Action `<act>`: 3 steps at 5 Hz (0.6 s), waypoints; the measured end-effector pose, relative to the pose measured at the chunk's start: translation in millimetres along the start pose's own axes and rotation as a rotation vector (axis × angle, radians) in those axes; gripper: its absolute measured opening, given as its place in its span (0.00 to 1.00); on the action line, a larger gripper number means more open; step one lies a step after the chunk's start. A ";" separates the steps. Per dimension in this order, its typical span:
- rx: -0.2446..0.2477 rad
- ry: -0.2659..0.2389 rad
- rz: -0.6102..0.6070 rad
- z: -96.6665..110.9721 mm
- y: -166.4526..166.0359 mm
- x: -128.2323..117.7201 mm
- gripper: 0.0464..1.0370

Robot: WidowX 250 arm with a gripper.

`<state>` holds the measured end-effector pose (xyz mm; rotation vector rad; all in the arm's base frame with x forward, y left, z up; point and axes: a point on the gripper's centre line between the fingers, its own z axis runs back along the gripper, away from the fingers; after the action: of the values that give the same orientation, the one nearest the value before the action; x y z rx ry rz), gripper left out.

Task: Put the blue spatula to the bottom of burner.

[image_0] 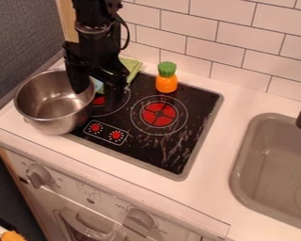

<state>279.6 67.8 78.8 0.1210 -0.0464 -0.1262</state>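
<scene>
Black and two-fingered, the gripper (100,95) is held over the left of the black cooktop (191,110), its jaws spread. Between them the blue spatula (98,86) is partly seen, near the far left; whether it is touched cannot be told. A silver metal pot (45,115) is set at left, a green cloth (133,67) beyond the gripper.

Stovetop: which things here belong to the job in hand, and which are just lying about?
Job:
- claw, over the stove's left side
- pale blue piece by the claw, mostly hidden; perhaps the spatula
- burner, though the left one could be meant

Lying about:
- metal pot
- green cloth-like item
- orange toy with green top
</scene>
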 end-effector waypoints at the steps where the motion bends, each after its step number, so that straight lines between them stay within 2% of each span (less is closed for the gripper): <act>1: -0.009 0.031 0.006 -7.8 -1.8 -2.9 0.96; 2: -0.006 0.027 0.055 -2.8 -0.2 1.1 0.96; 3: 0.010 -0.007 0.079 5.9 6.1 13.1 0.96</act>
<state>292.9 71.4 85.9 0.1281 -0.0588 -0.0472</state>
